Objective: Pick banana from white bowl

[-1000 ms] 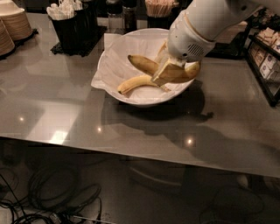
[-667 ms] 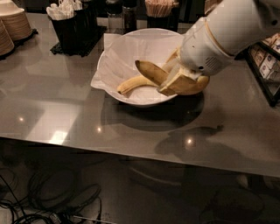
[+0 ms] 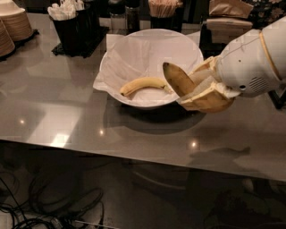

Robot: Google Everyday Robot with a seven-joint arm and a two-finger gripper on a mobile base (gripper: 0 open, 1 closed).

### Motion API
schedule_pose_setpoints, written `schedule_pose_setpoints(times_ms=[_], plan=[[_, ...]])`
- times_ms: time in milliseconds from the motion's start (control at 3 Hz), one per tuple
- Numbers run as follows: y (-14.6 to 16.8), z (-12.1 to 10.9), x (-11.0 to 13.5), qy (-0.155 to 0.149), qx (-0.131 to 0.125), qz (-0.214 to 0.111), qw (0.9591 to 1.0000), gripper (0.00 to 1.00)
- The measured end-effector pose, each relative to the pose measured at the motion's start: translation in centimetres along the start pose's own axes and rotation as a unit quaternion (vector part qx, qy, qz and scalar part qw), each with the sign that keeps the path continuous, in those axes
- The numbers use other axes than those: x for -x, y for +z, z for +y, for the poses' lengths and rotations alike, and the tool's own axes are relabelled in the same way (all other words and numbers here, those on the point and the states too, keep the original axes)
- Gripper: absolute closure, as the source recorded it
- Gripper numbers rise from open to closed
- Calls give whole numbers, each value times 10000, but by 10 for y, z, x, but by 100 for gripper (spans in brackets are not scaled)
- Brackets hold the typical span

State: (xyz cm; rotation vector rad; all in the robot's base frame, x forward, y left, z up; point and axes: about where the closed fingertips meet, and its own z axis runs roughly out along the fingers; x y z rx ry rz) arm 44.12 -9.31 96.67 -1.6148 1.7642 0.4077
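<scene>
A glossy grey counter (image 3: pixel 67 112) is shown, with clutter lined up along the back: a black holder (image 3: pixel 73 31) stuffed with white utensils, stacked paper plates (image 3: pixel 13 27) at the left edge, a cup of wooden sticks (image 3: pixel 163 9) and brown paper bags (image 3: pixel 228 9). Cables (image 3: pixel 44 208) are seen on the floor underneath.

The white bowl (image 3: pixel 134 44) is set mid-counter and lined with a crinkled paper sheet (image 3: pixel 143 58). The gripper (image 3: pixel 196 89) is placed at the bowl's right rim and is clenched on the banana (image 3: pixel 176 79). The banana is held up off the lining, with its dark tip pointed up and left. A second banana (image 3: pixel 143 84), slimmer and straighter, is left lying on the paper in the bowl, apart from the gripper.

Progress: the grasp is judged made and the lift is judged well under way, since the banana is no longer resting in the bowl. What is judged left is getting it fully clear of the rim and holding it steady.

Hidden or unclear:
- The lower part of the banana is covered by the tan fingers (image 3: pixel 210 100), so the stem end is not seen.
- Finger and peel are close in colour, so the line between them is hard to make out and the contact spots cannot be placed.
- Whether the banana hangs over the bowl or just outside the rim cannot be settled from this single view.
- The white arm (image 3: pixel 250 62) is cut off at the right edge, and the base is not shown.
</scene>
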Motion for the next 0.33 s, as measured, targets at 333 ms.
schedule_pose_setpoints(times_ms=[333], plan=[[1,0,1,-21,8,6,10000,100]])
